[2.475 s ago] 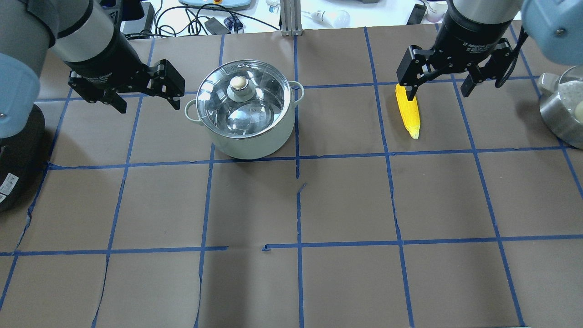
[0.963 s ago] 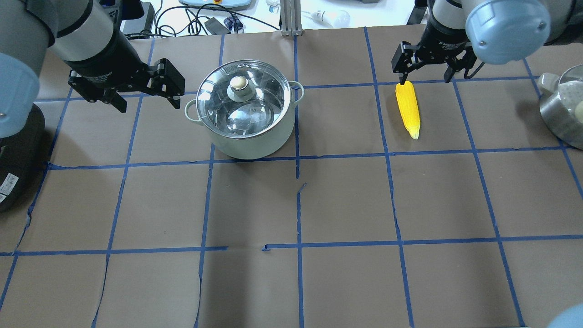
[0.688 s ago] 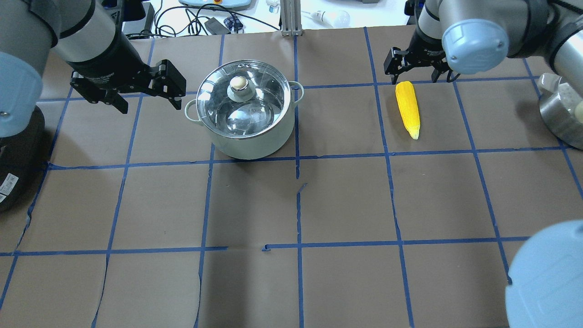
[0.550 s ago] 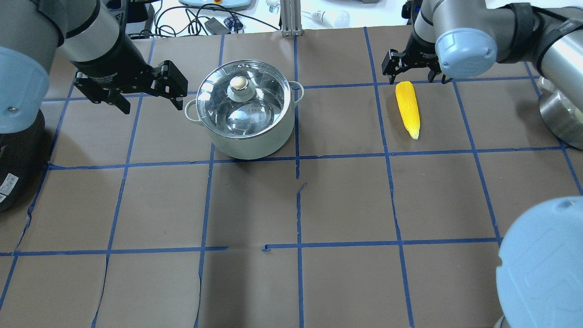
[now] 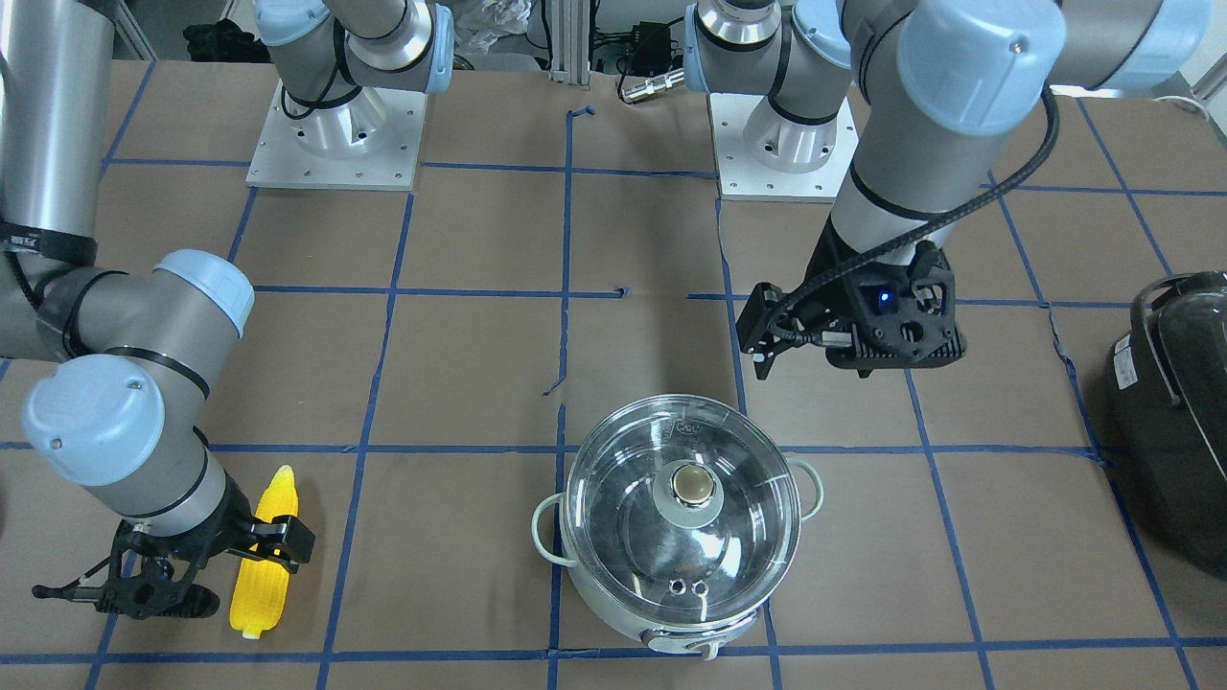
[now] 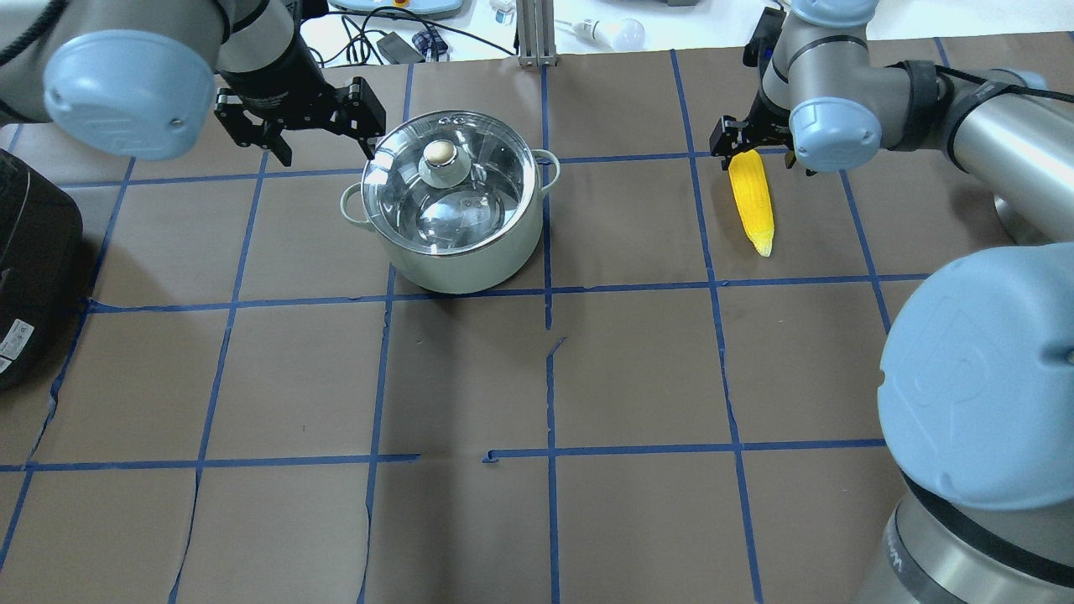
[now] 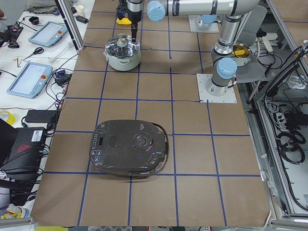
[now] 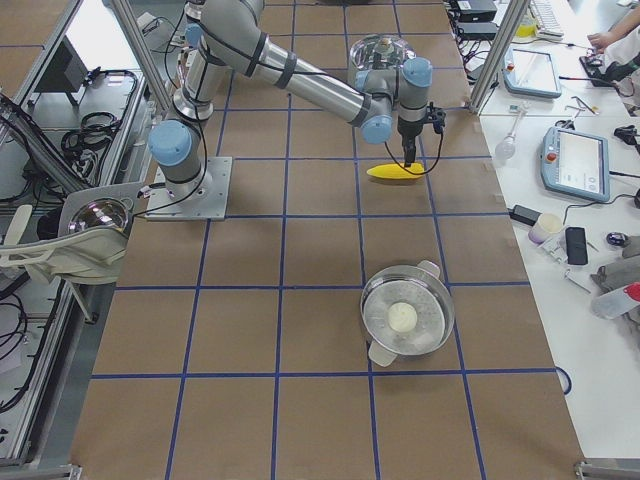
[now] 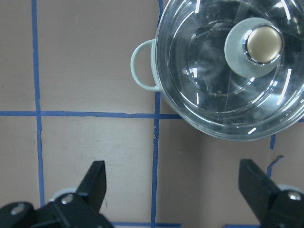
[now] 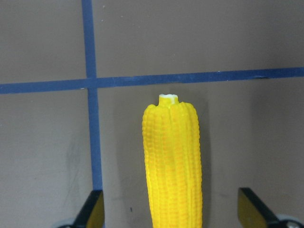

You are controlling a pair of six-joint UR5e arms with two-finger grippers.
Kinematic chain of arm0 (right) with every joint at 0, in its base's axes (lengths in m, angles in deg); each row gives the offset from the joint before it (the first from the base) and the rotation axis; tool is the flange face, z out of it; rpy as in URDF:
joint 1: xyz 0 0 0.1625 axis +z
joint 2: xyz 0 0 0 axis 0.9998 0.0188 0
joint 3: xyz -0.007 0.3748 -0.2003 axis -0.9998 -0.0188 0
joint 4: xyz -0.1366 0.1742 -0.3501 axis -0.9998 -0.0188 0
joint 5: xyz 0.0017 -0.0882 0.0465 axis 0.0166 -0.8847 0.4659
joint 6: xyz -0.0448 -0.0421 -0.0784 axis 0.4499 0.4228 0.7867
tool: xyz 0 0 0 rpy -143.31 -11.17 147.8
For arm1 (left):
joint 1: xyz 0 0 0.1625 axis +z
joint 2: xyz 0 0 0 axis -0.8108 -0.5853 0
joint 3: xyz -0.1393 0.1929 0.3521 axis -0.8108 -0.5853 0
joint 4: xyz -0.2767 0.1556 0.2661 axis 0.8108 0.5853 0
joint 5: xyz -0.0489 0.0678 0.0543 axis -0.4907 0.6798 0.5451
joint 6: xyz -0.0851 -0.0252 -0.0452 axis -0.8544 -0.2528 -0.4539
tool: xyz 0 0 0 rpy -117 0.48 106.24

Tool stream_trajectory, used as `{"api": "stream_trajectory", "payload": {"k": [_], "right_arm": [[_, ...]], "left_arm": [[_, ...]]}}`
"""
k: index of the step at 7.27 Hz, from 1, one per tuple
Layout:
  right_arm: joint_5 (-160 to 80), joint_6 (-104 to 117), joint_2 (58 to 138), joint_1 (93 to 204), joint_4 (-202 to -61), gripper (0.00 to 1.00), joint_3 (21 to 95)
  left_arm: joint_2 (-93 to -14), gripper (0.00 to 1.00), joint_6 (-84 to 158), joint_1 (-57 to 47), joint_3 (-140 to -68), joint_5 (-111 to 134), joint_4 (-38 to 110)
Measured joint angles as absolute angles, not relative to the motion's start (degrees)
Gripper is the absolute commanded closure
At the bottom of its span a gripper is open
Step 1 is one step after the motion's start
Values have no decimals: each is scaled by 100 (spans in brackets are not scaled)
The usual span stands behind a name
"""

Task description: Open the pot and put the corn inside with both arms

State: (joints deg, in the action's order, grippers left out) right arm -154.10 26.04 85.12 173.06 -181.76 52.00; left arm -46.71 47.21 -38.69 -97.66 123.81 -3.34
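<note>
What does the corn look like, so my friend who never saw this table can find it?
Start at the brown table with a blue tape grid and find the round mint-white steel pot with a glass lid. On the robot's right of it, a bright yellow plastic corn cob lies flat under the open right gripper. It is the only yellow, pointed thing on the table.

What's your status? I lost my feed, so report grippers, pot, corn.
Left gripper open, hovering beside pot, lid on. Right gripper open, hovering above corn's middle, corn lying flat. Black appliance far off left, not in the way.
</note>
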Motion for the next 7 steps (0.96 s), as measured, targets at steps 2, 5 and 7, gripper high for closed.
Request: {"api": "stream_trajectory", "payload": {"k": [2,5,7], "right_arm": [[-15363,2647,8385,17254,-18315,0,5495],[-15353,2611,8376,17230,-18547,83,5691],[-15353,2456,8388,17220,-18662,100,5648]], "left_arm": [[-5431,0,4391,-4127,-9109,12462,-399],[-5996,1,4250,-4573,-8842,12465,-550],[-6081,1,4342,-4611,-9058,12452,-898]]}}
